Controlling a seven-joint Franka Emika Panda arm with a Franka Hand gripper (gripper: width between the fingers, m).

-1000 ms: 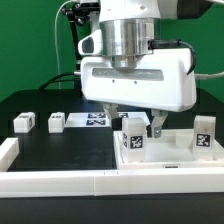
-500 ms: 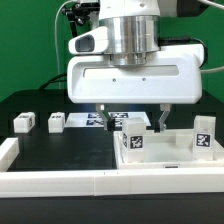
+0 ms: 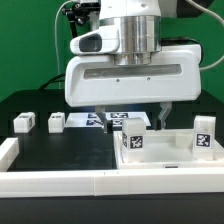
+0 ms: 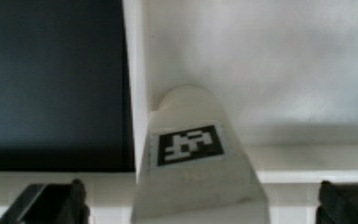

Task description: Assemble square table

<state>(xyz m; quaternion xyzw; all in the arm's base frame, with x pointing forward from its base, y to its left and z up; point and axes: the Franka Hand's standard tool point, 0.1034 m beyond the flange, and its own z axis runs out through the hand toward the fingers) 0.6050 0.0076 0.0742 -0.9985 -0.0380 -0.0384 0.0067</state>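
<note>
**A:** Where does the square table slab (image 3: 165, 158) lie?

**B:** In the exterior view it lies flat on the black table (image 3: 70, 150), rim up, toward that view's right. It sits just behind the white border rail (image 3: 60, 182).

**A:** And the legs?

**B:** The first leg (image 3: 133, 138) stands upright inside the slab, near its corner on the exterior view's left, with its tag facing the camera. The second leg (image 3: 205, 133) stands at the slab's edge on the exterior view's right, but I cannot tell whether it is inside the rim. The third leg (image 3: 22, 122) and the fourth leg (image 3: 56, 122) rest on the black table, well apart from the slab. The marker board (image 3: 97, 119) lies flat just beside the fourth.

**A:** The gripper (image 3: 135, 120)?

**B:** It hangs above the first leg with the jaws spread wide, one finger on each side. The big white body leaves the gaps there in sight.

**A:** Does the wrist view confirm that?

**B:** Yes. It looks down along the tagged leg, and the dark fingertips (image 4: 51, 205) stand clear of it on both sides, gripping nothing. Only the exterior view shows the other legs and the marker board.
</note>
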